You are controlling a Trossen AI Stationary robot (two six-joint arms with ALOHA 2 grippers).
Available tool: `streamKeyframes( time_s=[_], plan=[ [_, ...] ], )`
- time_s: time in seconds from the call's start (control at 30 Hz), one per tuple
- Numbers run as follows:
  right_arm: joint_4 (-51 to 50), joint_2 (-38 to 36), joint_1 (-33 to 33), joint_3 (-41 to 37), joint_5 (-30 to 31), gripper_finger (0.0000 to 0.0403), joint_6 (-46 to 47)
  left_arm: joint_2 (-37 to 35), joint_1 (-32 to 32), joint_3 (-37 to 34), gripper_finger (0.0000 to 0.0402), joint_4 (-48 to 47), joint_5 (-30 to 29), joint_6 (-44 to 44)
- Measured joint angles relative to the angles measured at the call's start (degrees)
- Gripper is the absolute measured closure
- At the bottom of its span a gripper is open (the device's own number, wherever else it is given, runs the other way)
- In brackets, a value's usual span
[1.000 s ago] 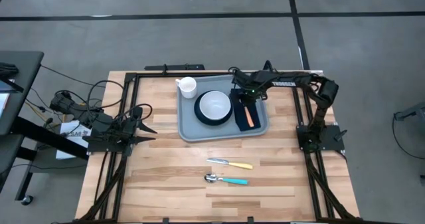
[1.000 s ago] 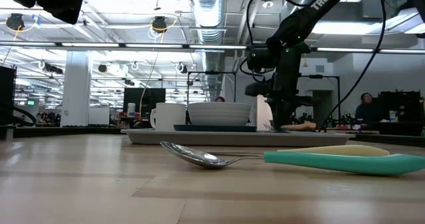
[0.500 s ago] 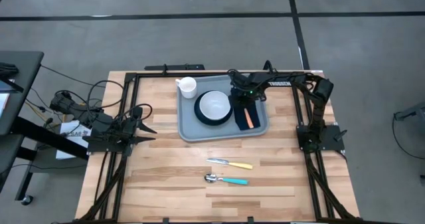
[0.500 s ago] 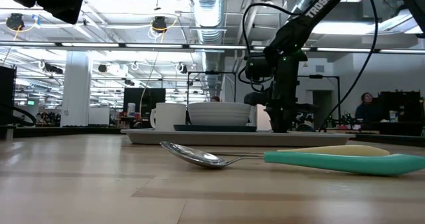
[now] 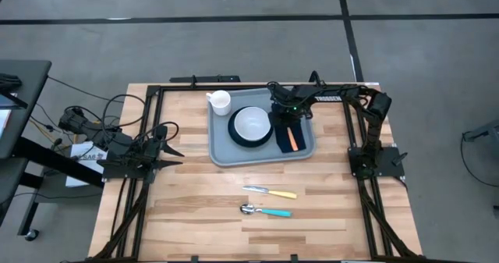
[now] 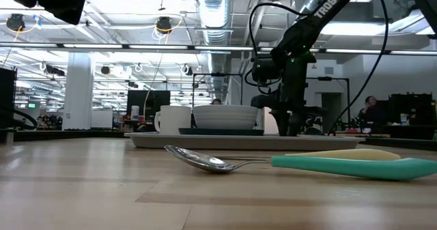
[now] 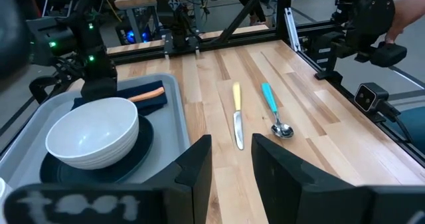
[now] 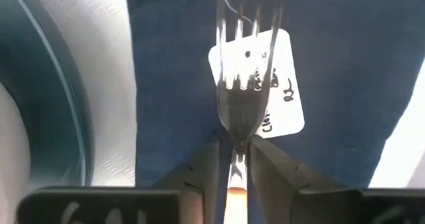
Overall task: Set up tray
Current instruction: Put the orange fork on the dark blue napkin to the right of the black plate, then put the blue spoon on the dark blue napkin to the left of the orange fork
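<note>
The grey-blue tray (image 5: 222, 150) lies at the table's far middle. On it are a white mug (image 5: 221, 101), a white bowl (image 5: 252, 124) on a dark plate (image 5: 234, 136), and a navy napkin (image 5: 281, 143). An orange-handled fork (image 5: 292, 140) lies on the napkin. My right gripper (image 5: 286, 121) stands over the fork's far end, opening around it. My left gripper (image 5: 175, 156) waits open above the table's left edge. My right gripper (image 8: 234, 159) straddles the fork's metal neck (image 8: 237, 144), between tines and orange handle, with one finger (image 8: 202, 171) on each side. It comes from above, pointing down, its fingers across the fork. The fork lies flat on the navy napkin (image 8: 345, 64), tines toward the far edge.
A yellow-handled knife (image 5: 270, 191) and a teal-handled spoon (image 5: 265, 211) lie on the bare wood near the table's near middle. Black frame rails run along the table's left, right and far sides. A white tag (image 8: 282, 84) lies under the fork's tines.
My right arm has come down a little over the fork's far end, and has then stood still. The fork, napkin and dishes lie where they were.
</note>
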Motion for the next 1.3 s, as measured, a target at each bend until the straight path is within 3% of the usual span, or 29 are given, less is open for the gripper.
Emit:
streamKeyframes(
  time_s=[0.23, 0.57, 0.8, 0.97, 1.13, 1.3],
  plan=[
    [0.0, 0.0, 0.0, 0.0, -0.2, 0.0294, -1.4, 0.0, 0.0, 0.0, 0.0305, 0.0, 0.0, 0.0],
    [-3.1, 0.0, 0.0, 2.7, 0.0, 0.0291, -3.9, 0.0, 0.0, 0.0, 0.0305, -0.1, 0.0, 0.0],
    [-9.6, 0.0, 0.0, 6.8, 0.0, 0.0291, -5.5, 0.0, 0.0, 0.0, 0.0305, -0.1, 0.0, 0.0],
    [-20.1, 0.0, 0.7, 10.3, 0.1, 0.0291, -8.9, 0.0, 0.0, 0.0, 0.0305, -0.1, 0.0, 0.0],
    [-32.6, -0.7, 5.7, 13.3, 0.2, 0.0291, -17.6, 0.0, 0.0, 0.0, 0.0305, -0.1, -0.1, 0.0],
    [-35.8, -4.5, 15.1, 13.4, 1.4, 0.0291, -19.8, 0.0, 0.0, 0.0, 0.0305, -0.1, -0.9, 0.0]
  ],
)
